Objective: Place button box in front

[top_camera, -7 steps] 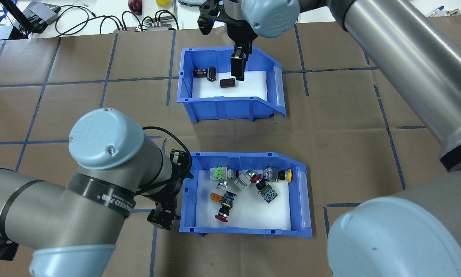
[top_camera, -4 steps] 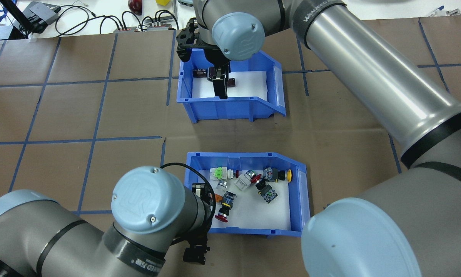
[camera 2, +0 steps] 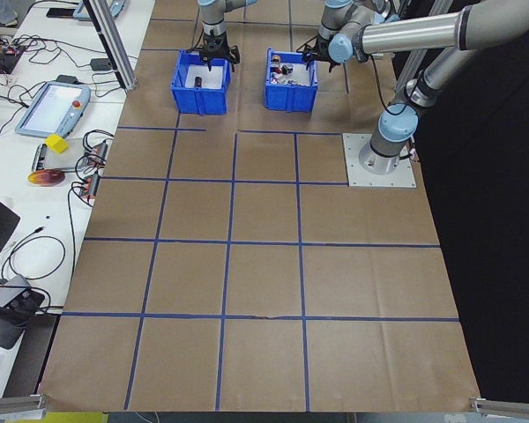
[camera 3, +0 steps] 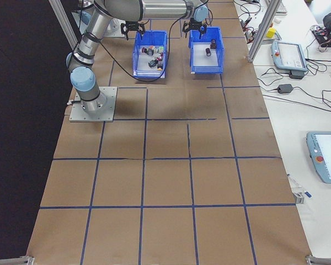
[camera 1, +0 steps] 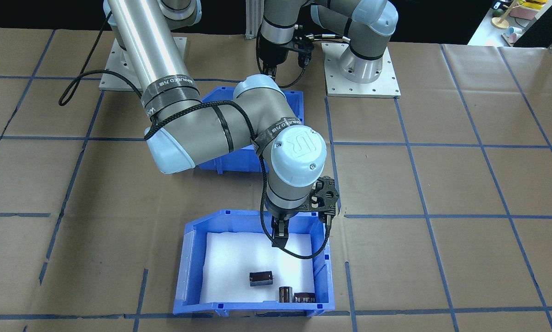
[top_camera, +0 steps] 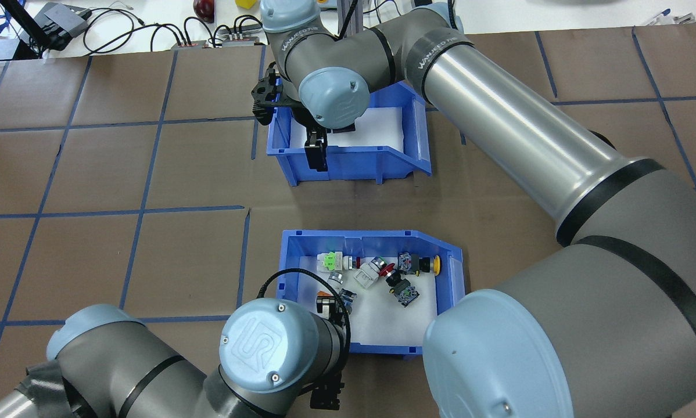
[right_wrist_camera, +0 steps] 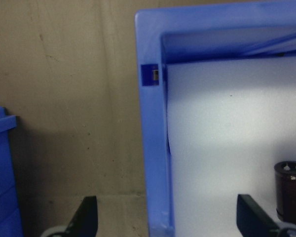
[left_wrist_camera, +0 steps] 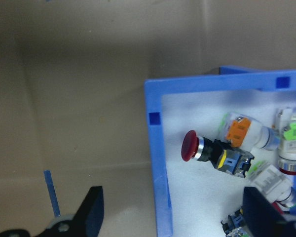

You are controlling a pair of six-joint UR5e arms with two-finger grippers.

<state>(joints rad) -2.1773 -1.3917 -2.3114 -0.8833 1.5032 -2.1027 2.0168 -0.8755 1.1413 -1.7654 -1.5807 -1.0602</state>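
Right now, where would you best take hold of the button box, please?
Probably on the button box's upright side wall, from above. The left gripper already straddles that thin rim, one finger outside and one inside, clear of the switches.

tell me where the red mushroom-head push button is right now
In the left wrist view the red mushroom-head push button lies on the white liner inside the blue plastic button bin, near its left wall, beside an orange-capped switch.
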